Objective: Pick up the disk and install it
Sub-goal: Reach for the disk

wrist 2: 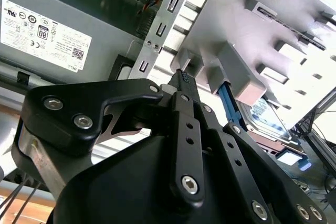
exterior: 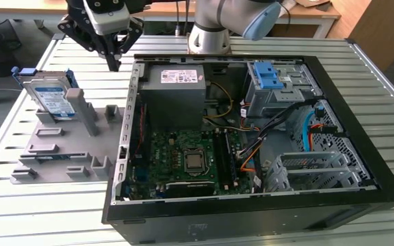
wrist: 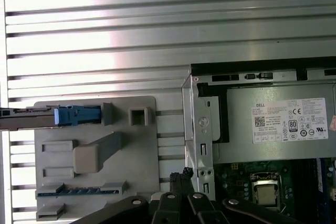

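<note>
The disk point(exterior: 52, 96) stands upright on its edge in a slot of the grey fixture plate point(exterior: 67, 148), at the exterior view's left, its blue carrier bracket showing along the top. In the first wrist view the disk point(wrist: 31, 118) is seen edge-on with its blue bracket. In the second wrist view the disk point(wrist 2: 269, 115) shows behind a grey post. My gripper point(exterior: 115, 64) hangs above the table between the fixture and the open computer case point(exterior: 334, 102), to the right of the disk and apart from it. Its black fingers point(wrist 2: 182, 77) are shut together on nothing, as the first wrist view's gripper point(wrist: 185, 174) also shows.
Inside the case lie a grey power-supply box point(exterior: 176, 84), the motherboard point(exterior: 190, 156), cables, and a metal drive bay with a blue latch point(exterior: 271, 77). The case wall point(exterior: 132, 102) rises just beside the gripper. All rests on a ribbed metal table point(exterior: 46, 215).
</note>
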Motion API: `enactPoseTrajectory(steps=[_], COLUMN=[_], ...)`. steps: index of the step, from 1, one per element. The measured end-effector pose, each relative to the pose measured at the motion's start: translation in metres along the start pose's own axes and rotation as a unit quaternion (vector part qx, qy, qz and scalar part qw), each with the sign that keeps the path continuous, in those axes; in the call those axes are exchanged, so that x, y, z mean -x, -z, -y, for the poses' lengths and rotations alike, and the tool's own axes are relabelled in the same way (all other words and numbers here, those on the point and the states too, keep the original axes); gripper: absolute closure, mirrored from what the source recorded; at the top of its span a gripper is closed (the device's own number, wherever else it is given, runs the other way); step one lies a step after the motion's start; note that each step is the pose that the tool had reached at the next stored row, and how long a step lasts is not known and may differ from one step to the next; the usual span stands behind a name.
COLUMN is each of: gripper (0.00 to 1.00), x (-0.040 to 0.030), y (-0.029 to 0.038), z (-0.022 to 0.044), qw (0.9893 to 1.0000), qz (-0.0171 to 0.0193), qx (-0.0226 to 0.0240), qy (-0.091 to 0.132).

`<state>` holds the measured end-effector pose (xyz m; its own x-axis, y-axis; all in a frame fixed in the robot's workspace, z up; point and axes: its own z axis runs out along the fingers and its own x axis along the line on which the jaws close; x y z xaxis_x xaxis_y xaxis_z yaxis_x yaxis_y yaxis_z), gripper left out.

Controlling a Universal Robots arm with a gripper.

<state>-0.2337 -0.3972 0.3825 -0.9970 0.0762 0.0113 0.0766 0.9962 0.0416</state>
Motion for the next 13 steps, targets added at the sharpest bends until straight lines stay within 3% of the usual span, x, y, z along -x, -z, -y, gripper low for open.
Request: enactPoseTrajectory(steps=[13], gripper=[0.89], x=[-0.0143], y=[-0.0012], z=[0.0007], qw=[1.0000], qz=[0.0000], qx=[0.0000], qy=[0.000])
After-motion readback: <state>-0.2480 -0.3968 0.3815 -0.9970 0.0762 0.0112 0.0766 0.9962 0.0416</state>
